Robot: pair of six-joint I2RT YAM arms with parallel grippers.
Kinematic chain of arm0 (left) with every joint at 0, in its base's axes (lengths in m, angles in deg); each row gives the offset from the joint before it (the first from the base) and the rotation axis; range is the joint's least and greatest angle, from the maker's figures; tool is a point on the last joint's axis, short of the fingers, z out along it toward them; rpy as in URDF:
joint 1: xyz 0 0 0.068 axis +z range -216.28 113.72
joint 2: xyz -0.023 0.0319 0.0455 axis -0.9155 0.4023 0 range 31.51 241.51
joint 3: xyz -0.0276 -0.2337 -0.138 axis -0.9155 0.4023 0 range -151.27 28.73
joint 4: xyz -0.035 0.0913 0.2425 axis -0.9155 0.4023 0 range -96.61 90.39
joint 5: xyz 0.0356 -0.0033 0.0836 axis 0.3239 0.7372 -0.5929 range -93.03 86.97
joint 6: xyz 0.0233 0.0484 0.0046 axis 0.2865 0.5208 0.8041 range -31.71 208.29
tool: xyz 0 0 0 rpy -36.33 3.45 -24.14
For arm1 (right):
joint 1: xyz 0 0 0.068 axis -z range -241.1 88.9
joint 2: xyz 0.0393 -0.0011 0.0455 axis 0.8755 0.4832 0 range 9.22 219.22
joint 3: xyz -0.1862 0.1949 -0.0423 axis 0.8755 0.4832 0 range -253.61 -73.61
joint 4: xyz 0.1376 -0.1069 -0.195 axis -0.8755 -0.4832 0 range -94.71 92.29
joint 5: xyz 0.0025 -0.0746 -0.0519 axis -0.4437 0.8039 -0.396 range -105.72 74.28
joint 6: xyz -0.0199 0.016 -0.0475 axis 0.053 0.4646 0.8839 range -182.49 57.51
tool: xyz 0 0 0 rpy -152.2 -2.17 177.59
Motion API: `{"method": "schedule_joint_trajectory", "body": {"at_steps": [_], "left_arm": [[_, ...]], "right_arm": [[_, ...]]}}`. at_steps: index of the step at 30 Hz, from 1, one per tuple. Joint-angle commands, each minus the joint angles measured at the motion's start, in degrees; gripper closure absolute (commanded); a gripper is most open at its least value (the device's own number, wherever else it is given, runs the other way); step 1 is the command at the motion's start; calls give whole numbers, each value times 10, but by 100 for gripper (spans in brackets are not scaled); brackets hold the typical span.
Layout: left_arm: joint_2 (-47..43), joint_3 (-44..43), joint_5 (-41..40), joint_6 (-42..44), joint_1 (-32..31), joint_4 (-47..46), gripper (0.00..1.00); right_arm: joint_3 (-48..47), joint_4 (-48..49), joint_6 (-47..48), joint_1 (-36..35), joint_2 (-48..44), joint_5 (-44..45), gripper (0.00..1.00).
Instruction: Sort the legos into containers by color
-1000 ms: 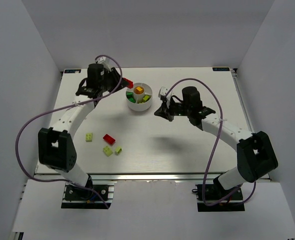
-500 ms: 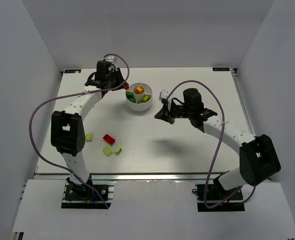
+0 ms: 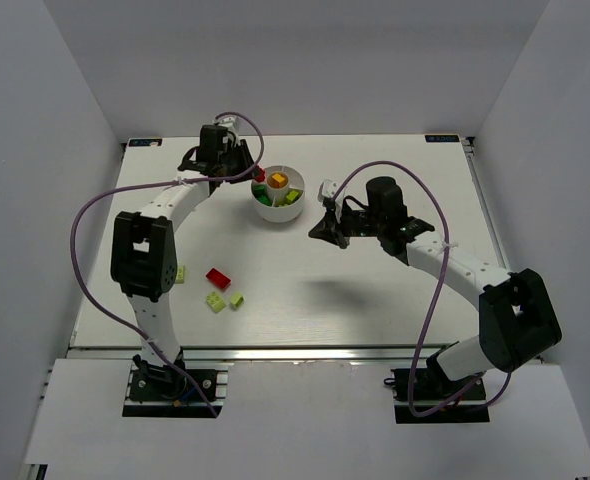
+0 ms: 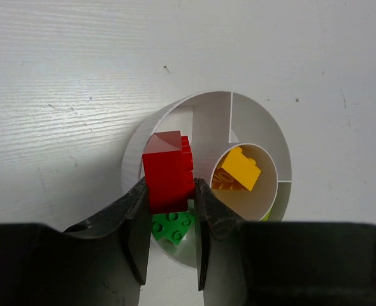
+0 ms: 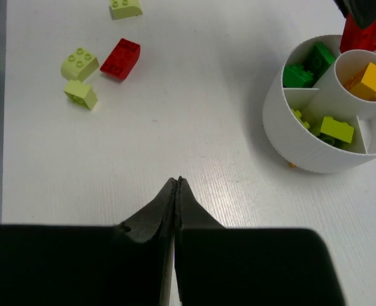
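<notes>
Jaws of the left gripper (image 4: 170,194) clamp a red lego (image 4: 167,167) over the left rim of the white dish (image 3: 273,212), upper centre of the overhead view, while those of the right gripper (image 5: 177,185) are pressed together.

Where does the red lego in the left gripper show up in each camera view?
Top external: red lego at the white dish's left rim, upper centre.
Left wrist: red lego mid-picture, clamped in the left gripper, over the dish.
Right wrist: red lego in the top right corner, at the dish's upper rim.
Shared landmark: the yellow lego in the middle of the dish.
</notes>
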Motion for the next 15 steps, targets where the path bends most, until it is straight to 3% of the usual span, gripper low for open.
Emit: {"method": "schedule_joint_trajectory", "body": {"at_steps": [1, 7, 9, 15], "left_arm": [[-6, -26, 15, 0, -3, -10, 95], [7, -38, 18, -2, -7, -8, 90], [12, -42, 17, -1, -8, -4, 84], [15, -45, 0, 0, -9, 9, 53]], "right_arm": [[8, 15, -4, 0, -5, -13, 100], [7, 15, -5, 0, -4, -15, 100], [6, 16, -5, 0, -3, -15, 100], [5, 15, -5, 0, -3, -14, 100]]}}
